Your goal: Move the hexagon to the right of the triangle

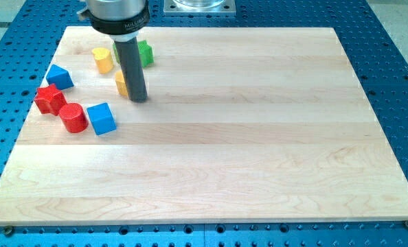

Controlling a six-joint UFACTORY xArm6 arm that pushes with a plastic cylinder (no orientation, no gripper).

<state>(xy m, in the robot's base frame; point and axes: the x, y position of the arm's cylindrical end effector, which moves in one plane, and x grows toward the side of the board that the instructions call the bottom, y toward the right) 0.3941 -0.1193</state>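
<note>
My tip (138,100) rests on the wooden board (245,137) in the upper left part of the view. A yellow block (121,84), mostly hidden behind the rod, touches the rod's left side just above the tip; its shape cannot be made out for sure. A blue block that looks like a triangle (59,77) lies to the left of the tip, near the board's left edge. A green block (145,52) sits behind the rod at the view's top, partly hidden.
A rounded yellow block (103,60) lies above and to the left of the tip. A red star-like block (50,99), a red cylinder (73,117) and a blue cube (102,118) cluster below and to the left of the tip.
</note>
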